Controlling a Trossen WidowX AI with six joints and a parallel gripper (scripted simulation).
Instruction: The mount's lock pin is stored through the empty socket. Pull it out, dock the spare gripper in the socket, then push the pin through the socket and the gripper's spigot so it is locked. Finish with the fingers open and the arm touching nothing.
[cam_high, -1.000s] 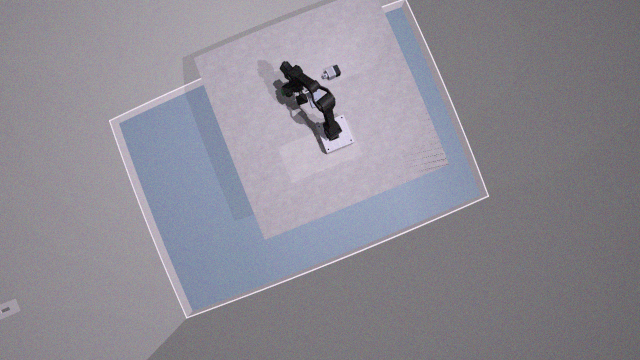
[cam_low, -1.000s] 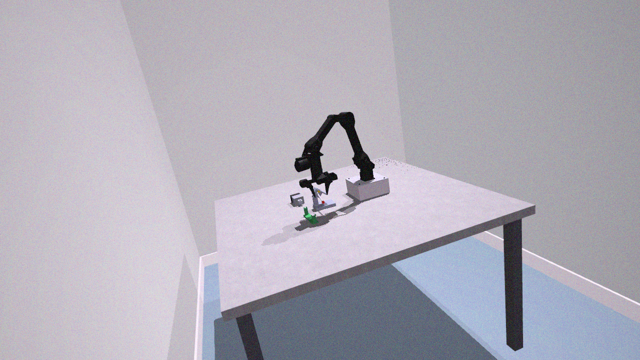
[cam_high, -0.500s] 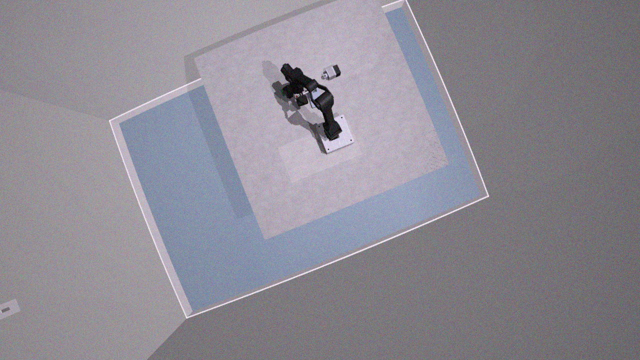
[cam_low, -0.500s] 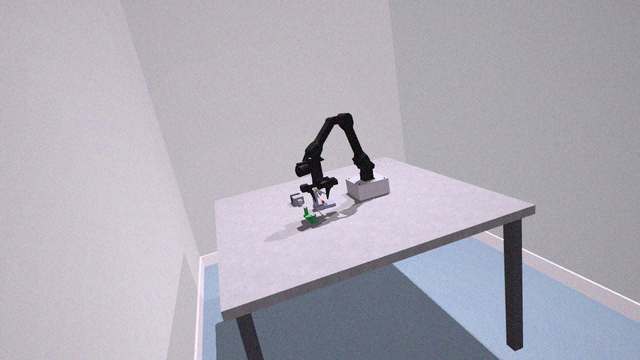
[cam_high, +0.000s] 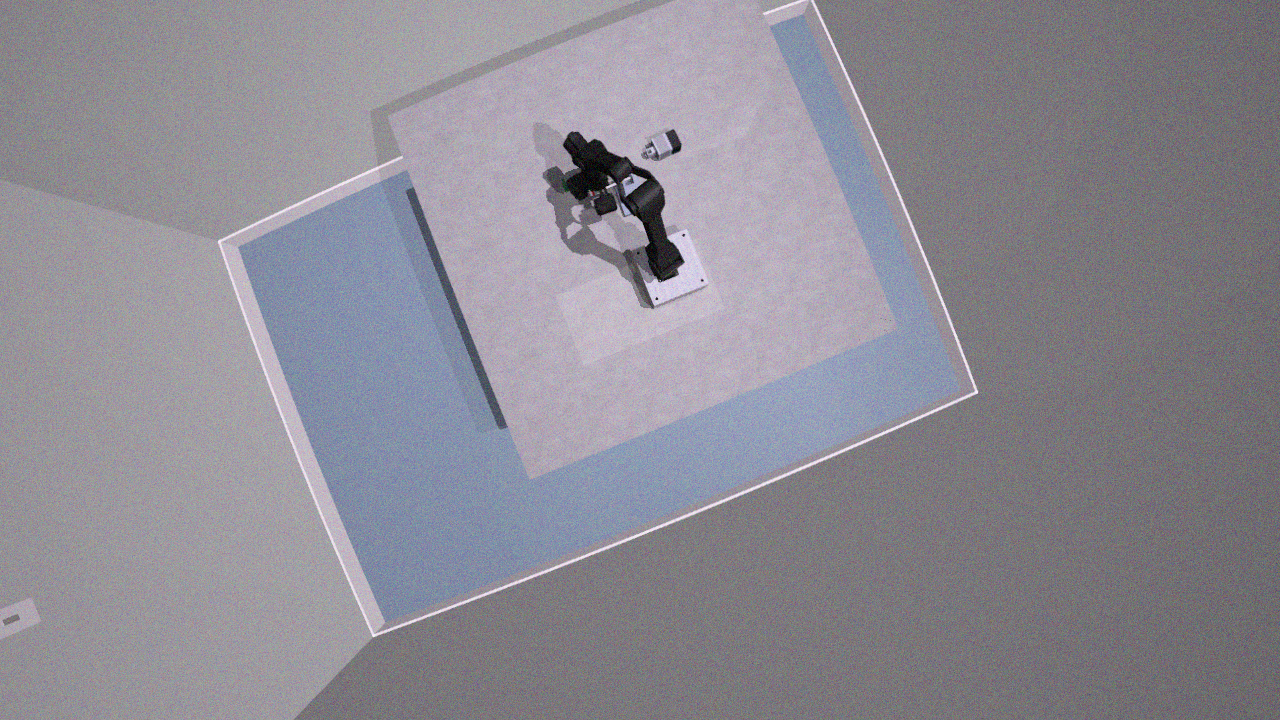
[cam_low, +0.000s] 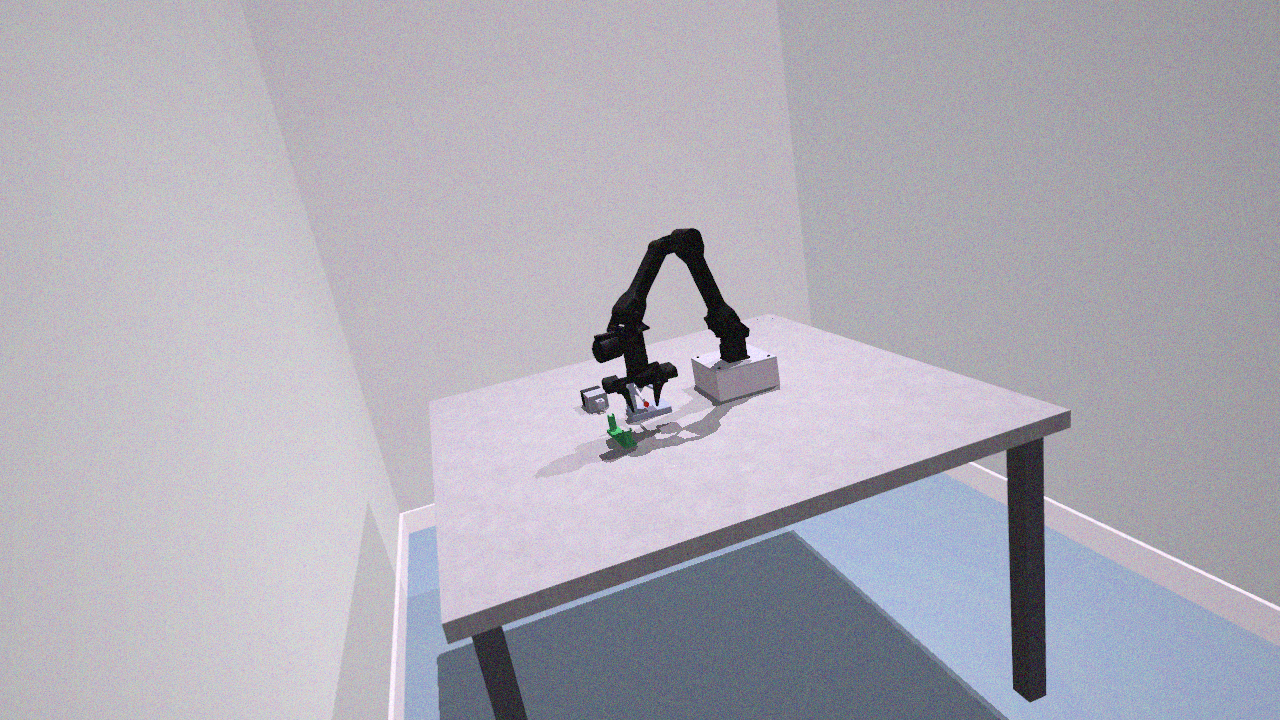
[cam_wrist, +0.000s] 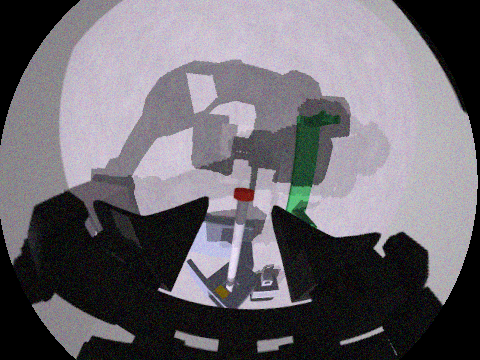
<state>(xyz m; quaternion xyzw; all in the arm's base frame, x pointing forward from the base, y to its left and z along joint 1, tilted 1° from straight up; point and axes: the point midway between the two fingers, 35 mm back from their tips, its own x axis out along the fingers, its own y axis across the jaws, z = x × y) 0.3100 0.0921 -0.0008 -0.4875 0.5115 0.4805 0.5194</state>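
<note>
My gripper (cam_high: 593, 193) (cam_low: 643, 407) (cam_wrist: 240, 205) is open, pointing down over the mount, with one finger on each side of the pin in the wrist view. The lock pin (cam_wrist: 237, 240) is a light rod with a red head (cam_low: 646, 403) (cam_wrist: 244, 194); its far end is in the socket block (cam_wrist: 242, 281), which has a yellow patch. Neither finger visibly touches it. The blue-grey mount (cam_high: 631, 184) (cam_low: 660, 411) stands on the table, partly hidden by the arm. The grey spare gripper (cam_high: 662, 145) (cam_low: 596, 399) (cam_wrist: 265, 287) lies apart beside the mount.
A green bracket (cam_low: 619, 436) (cam_wrist: 306, 150) with upright ends stands near the pin's red-headed end, close to one finger in the wrist view. The arm's white base box (cam_high: 691, 277) (cam_low: 751, 380) is on the table (cam_high: 733, 358) (cam_low: 805, 447) on the mount's other side.
</note>
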